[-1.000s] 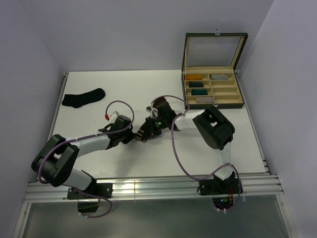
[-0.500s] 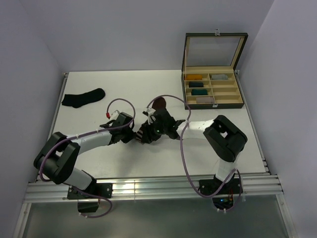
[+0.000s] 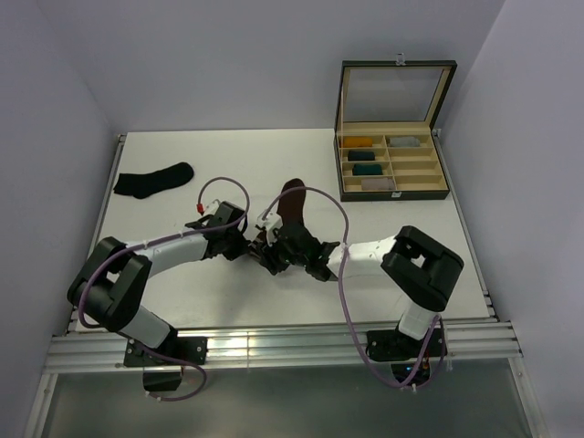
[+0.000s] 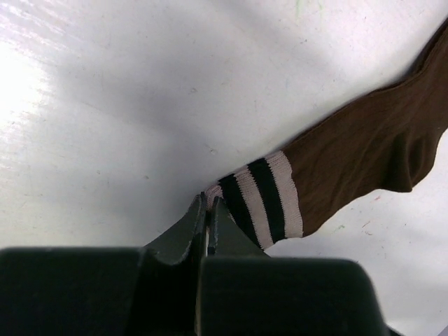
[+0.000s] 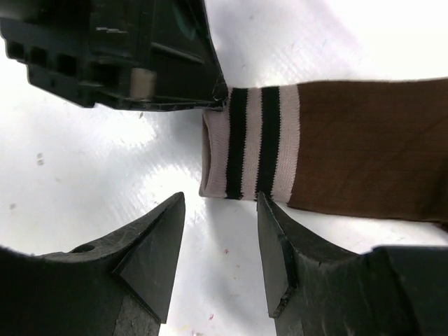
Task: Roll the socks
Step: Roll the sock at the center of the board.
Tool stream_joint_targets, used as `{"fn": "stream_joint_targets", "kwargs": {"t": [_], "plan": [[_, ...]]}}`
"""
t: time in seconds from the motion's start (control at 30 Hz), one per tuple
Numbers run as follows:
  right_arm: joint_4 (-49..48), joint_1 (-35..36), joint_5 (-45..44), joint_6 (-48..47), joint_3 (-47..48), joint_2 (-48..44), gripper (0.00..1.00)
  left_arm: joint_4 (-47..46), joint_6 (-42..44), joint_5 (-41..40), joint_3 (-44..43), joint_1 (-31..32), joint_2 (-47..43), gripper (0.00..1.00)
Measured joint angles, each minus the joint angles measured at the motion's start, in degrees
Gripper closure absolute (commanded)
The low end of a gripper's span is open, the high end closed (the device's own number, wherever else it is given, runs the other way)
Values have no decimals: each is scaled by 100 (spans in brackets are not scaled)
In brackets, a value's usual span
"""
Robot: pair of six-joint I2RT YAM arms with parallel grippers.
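The dark brown sock [image 3: 291, 201] lies flat mid-table, its pale-and-black striped cuff [image 5: 250, 142] toward the arms; it also shows in the left wrist view [image 4: 364, 150]. My left gripper [image 4: 208, 199] is shut, pinching the corner of the cuff [image 4: 260, 197]. My right gripper [image 5: 220, 203] is open and empty, its fingertips just short of the cuff's near edge. In the top view the two grippers meet at the cuff, left [image 3: 251, 248], right [image 3: 272, 260]. The plain black sock [image 3: 153, 179] lies at the far left.
An open dark box [image 3: 439, 190] with its lid up stands at the back right; its compartments hold mustard, teal and grey rolled bundles. Walls close the table on the left, back and right.
The brown sock, mostly hidden under the right gripper before, now shows more. The right arm has swung toward the near edge, its gripper now pointing at the cuff. The left gripper stayed at the cuff.
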State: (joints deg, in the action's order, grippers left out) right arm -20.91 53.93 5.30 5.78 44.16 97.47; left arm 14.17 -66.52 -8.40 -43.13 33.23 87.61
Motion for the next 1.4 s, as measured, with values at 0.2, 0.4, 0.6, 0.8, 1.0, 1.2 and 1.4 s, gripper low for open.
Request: {"fn": "stream_joint_targets", "kwargs": {"t": [0.2, 0.4, 0.6, 0.8, 1.0, 1.2, 1.4], "plan": [[-389, 402, -577, -267, -31, 11, 46, 68, 142, 101, -127, -66, 50, 100], [-713, 638, -859, -341, -31, 83, 47, 72, 199, 184, -136, -116, 50, 100], [-953, 667, -1054, -330, -31, 470, 48, 72, 219, 293, -136, -151, 50, 100], [-997, 667, -1182, -289, -4, 745, 53, 72, 240, 328, -136, -195, 50, 100], [-994, 682, -1244, -271, 127, 866, 57, 72, 247, 365, -136, -286, 37, 100], [-970, 739, -1478, -271, 350, 1056, 68, 68, 245, 400, -136, -382, 28, 100], [-977, 752, -1674, -251, 369, 1078, 90, 26, 243, 584, -105, -538, -28, 100]]}}
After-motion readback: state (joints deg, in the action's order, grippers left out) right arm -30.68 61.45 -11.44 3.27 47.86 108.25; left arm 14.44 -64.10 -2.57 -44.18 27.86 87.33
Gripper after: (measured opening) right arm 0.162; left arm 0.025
